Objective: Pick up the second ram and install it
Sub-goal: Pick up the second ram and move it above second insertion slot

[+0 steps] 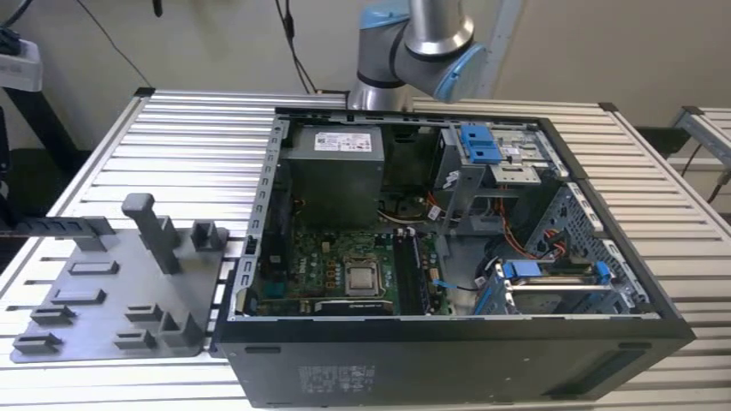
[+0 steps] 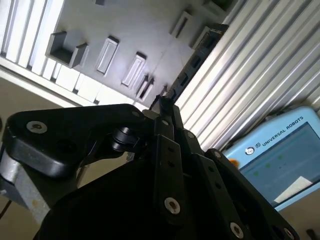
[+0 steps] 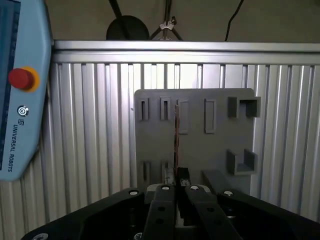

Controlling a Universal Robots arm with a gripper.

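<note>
Gripping 1 thin memory stick (image 3: 176, 135) by its near end, the pincer (image 3: 178, 186) has its 2 fingers pressed together on the board. The board juts straight out ahead of the tips and appears edge-on in the first wrist view. In the second wrist view the same stick (image 2: 200, 50) runs out from the pincer (image 2: 164, 104) as a dark strip with blocky chips.

Judging by this, the pick-up step is in hand. The stick seems to hang clear of the grey holder plate (image 3: 200, 150) lying beyond it, though whether its far end touches the plate cannot be told. Installing has not begun. In the exterior view the computer case (image 1: 457, 368) stands open, its green circuit board (image 1: 342, 274) exposed.

Any carry calls for a firm, square hold, since the stick is held at 1 end only and could tilt.

Counted:
- 1 stick in the grip
- 1 plate
- 4 narrow slots in the plate's row farthest from the pincer
- 2 square brackets off to 1 side
- 1 control tablet (image 3: 20, 100) with 1 red button (image 3: 21, 78)
- 1 ribbed metal table (image 3: 90, 150)
</note>
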